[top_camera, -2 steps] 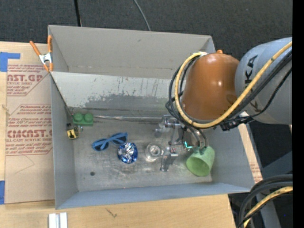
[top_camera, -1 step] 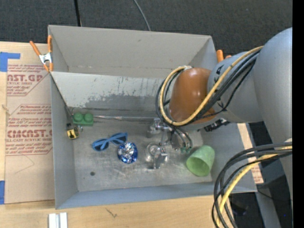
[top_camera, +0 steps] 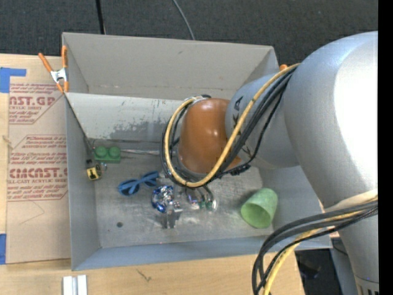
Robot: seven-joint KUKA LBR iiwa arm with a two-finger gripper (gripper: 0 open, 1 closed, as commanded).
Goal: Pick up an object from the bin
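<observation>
Though its spread cannot be told, gripper (top_camera: 184, 209) perhaps just beside blue glasses (top_camera: 138, 183).

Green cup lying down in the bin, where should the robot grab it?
Probably round the middle of its body, from straight above. The green cup lies on its side on the bin floor with nothing touching it, so both curved walls are free to pinch across its width.

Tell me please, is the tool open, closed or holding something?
Tool: cannot be told; it sits low in the bin between blue glasses and a green cup.
</observation>
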